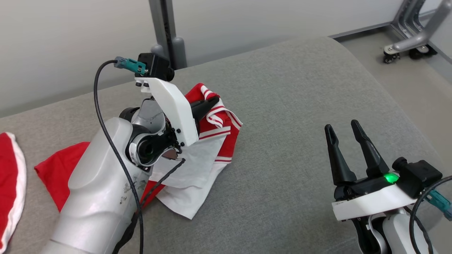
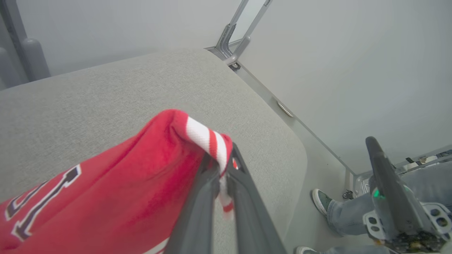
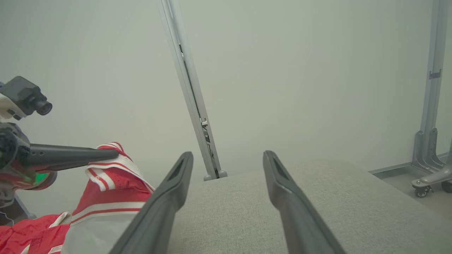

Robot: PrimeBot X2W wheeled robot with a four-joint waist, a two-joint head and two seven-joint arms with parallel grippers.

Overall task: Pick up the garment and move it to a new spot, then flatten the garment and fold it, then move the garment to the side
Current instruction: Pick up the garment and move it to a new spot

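Note:
The garment (image 1: 212, 141) is a red and white jersey with striped trim, bunched on the grey cushioned surface (image 1: 300, 106) at centre left. My left gripper (image 1: 212, 102) is shut on its striped edge (image 2: 208, 137) and holds that part lifted, the rest trailing down onto the surface. The right wrist view shows the lifted jersey (image 3: 106, 190) at the left with the left gripper's dark fingers (image 3: 77, 155) over it. My right gripper (image 1: 342, 128) stands open at the lower right, nothing between its fingers (image 3: 176, 187), well apart from the garment.
Another red and white cloth (image 1: 10, 183) lies at the far left edge. A grey post (image 1: 166, 31) rises behind the surface. A wheeled metal frame (image 1: 413, 38) stands on the floor at the upper right. A person's legs and shoes (image 2: 339, 211) are beside the surface.

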